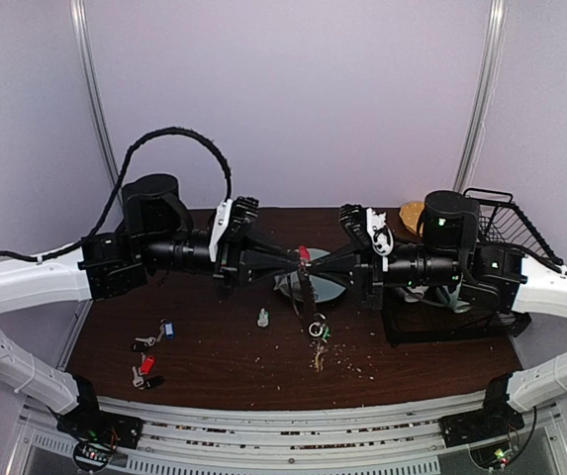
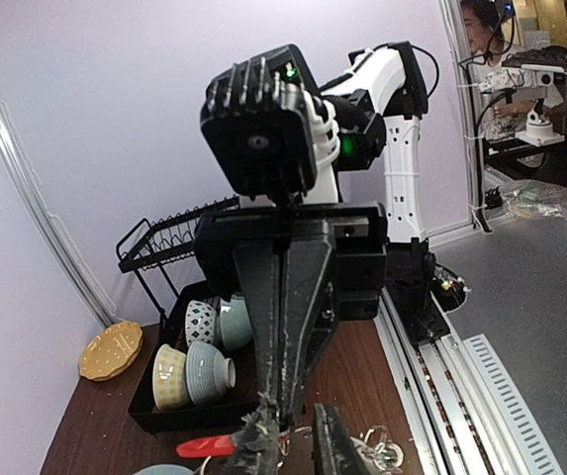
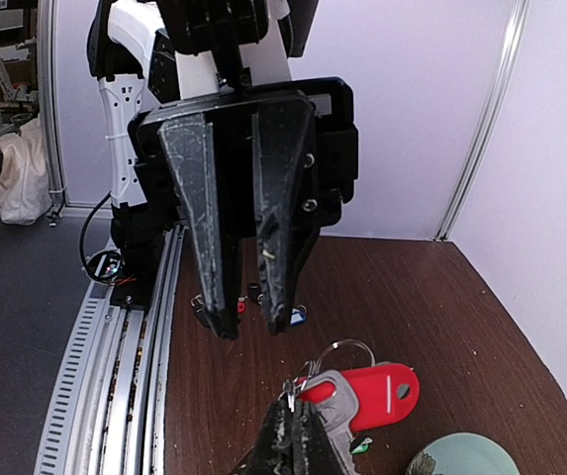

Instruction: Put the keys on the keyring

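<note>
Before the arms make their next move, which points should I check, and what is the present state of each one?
1. Right gripper shut on the red-tagged key: ok.
2. Left gripper open and empty: ok.
3. Keyring position known: cannot tell; no view shows the large loop clearly.
4. Both grippers meet over the pale green plate: ok.
5. All keys collected: not ok; a blue-tagged key and a second red-tagged key lie on the table.

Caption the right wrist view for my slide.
Shut right tool pinching a red-tagged key, facing the slightly open left tool over the brown table.
</note>
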`<state>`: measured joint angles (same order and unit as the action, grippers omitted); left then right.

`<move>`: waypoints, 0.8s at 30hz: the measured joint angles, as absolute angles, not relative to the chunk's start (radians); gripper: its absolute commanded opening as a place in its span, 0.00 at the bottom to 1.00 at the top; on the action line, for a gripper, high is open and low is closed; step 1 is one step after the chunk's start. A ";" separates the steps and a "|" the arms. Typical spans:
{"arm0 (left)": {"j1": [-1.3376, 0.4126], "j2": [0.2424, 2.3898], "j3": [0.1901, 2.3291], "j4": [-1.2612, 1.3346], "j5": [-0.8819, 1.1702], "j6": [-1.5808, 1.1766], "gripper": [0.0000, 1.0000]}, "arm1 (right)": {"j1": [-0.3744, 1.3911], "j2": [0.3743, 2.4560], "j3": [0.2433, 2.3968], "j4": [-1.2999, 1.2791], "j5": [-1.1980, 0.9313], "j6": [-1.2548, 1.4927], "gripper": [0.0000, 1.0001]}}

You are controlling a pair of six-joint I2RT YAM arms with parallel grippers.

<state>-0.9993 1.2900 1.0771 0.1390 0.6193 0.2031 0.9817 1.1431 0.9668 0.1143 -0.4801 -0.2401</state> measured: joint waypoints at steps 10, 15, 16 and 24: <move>-1.009 1.339 1.124 0.038 0.523 0.207 0.11 | 0.981 1.143 0.967 0.099 -0.480 -0.256 0.00; -1.009 1.351 1.135 0.002 0.519 0.213 0.15 | 0.981 1.143 0.967 0.095 -0.480 -0.259 0.00; -1.009 1.355 1.140 -0.005 0.521 0.215 0.15 | 0.981 1.143 0.967 0.094 -0.480 -0.259 0.00; -1.009 1.362 1.148 -0.022 0.531 0.229 0.10 | 0.981 1.143 0.967 0.085 -0.479 -0.260 0.00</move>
<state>-1.0092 1.3624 1.1481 -0.0223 0.5312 0.2295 0.9813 1.1431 0.9668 0.0853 -0.4789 -0.2604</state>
